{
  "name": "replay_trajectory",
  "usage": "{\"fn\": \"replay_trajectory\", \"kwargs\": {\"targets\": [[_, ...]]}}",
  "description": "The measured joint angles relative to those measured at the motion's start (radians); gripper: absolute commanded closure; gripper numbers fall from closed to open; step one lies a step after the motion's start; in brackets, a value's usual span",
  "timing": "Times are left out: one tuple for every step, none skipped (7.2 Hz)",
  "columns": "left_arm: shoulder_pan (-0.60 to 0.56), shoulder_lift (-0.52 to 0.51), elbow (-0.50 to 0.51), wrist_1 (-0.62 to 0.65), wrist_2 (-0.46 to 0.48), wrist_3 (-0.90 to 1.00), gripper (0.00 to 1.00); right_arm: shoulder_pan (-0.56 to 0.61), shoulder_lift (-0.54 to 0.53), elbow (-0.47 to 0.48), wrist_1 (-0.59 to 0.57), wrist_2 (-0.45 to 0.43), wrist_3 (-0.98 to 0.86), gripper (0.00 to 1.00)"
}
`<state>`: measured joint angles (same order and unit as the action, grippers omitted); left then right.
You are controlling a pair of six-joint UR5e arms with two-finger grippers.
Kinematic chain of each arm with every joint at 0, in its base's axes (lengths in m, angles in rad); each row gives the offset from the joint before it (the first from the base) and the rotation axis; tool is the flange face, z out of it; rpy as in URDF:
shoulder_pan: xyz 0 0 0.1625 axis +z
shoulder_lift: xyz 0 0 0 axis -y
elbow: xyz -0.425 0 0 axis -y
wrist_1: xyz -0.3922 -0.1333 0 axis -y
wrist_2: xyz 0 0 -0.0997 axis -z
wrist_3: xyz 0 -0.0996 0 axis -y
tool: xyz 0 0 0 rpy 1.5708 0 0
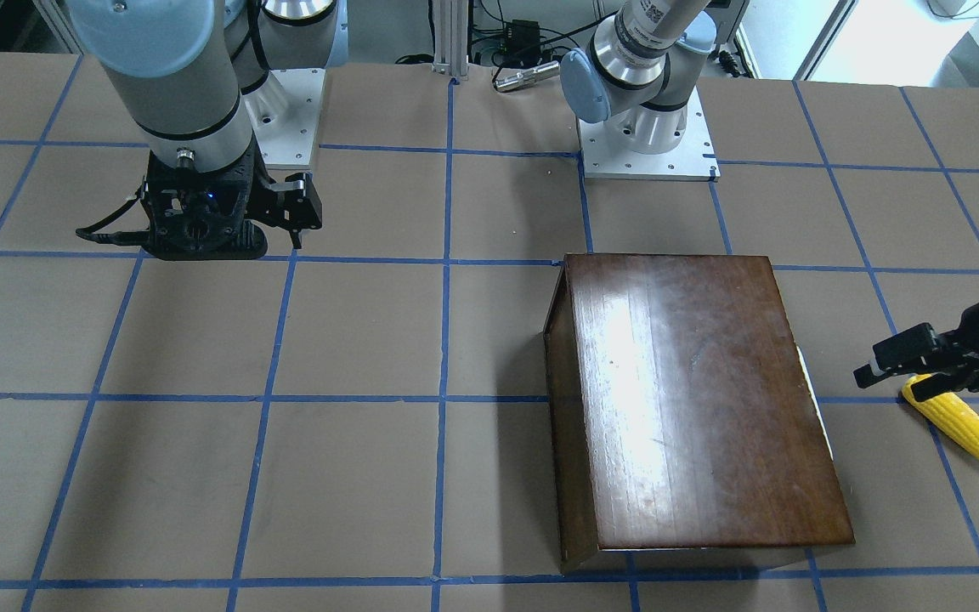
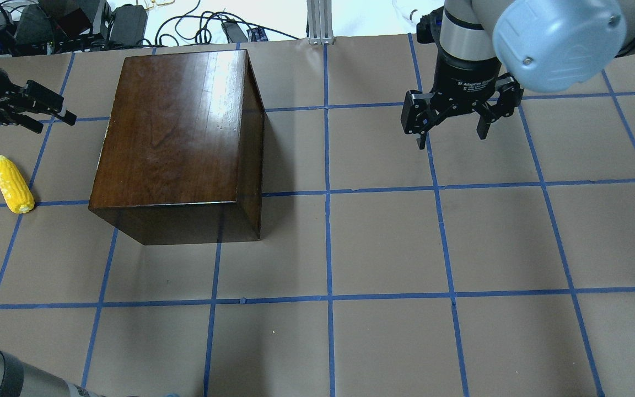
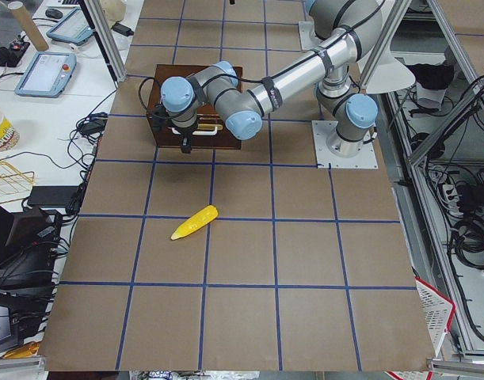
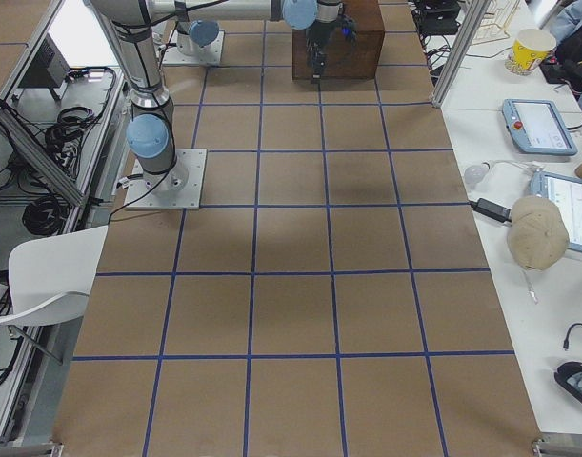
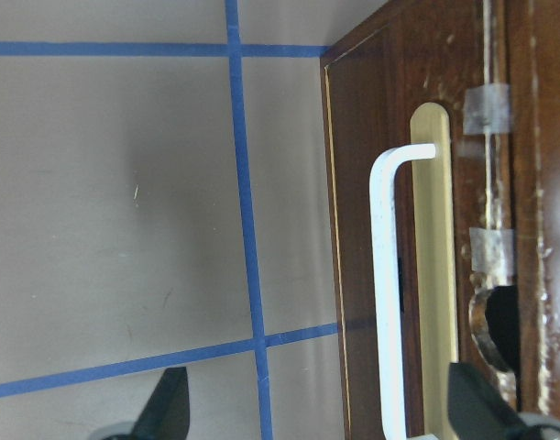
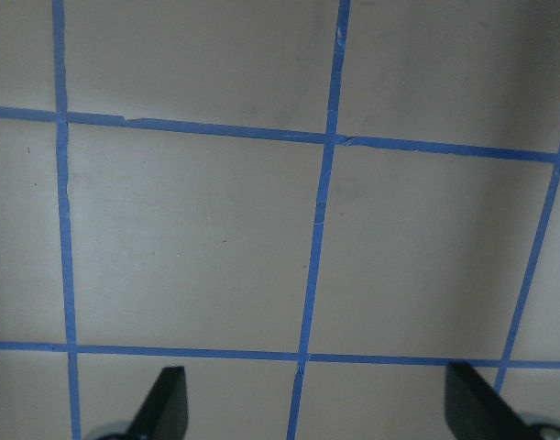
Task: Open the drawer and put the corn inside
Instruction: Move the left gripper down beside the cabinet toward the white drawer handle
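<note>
The glossy dark-brown box (image 2: 177, 132) stands on the table's left half. Its drawer is shut; the chipped front panel (image 5: 426, 110) with a white handle (image 5: 385, 293) fills the right of the left wrist view. My left gripper (image 2: 53, 124) is open and empty, level with that front and a little off it; the handle lies between the finger lines (image 5: 321, 408). The yellow corn (image 2: 14, 184) lies on the table just beside the left gripper, also in the front-facing view (image 1: 961, 425). My right gripper (image 2: 452, 139) is open and empty above bare table (image 6: 321, 408).
The table is brown paper with a blue tape grid (image 2: 328, 190). The arm bases (image 1: 647, 140) stand at the robot's edge. Cables and power bricks (image 2: 130, 25) lie beyond the far edge. A desk with tablets (image 4: 538, 124) stands along the far edge.
</note>
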<state>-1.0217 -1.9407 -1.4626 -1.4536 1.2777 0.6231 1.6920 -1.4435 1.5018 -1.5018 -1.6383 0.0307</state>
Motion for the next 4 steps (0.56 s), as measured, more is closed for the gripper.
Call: {"fn": "replay_trajectory", "kwargs": {"targets": [[0.000,-0.015,-0.008,0.001,-0.009,0.000,0.00,0.000,0.000,0.000,0.000,0.000,0.000,0.00],[0.000,-0.028,-0.016,0.001,-0.038,-0.004,0.00,0.000,0.000,0.000,0.000,0.000,0.000,0.00],[0.000,-0.038,-0.020,0.000,-0.075,-0.008,0.00,0.000,0.000,0.000,0.000,0.000,0.000,0.00],[0.000,-0.049,-0.024,0.000,-0.095,-0.008,0.00,0.000,0.000,0.000,0.000,0.000,0.000,0.00]]}}
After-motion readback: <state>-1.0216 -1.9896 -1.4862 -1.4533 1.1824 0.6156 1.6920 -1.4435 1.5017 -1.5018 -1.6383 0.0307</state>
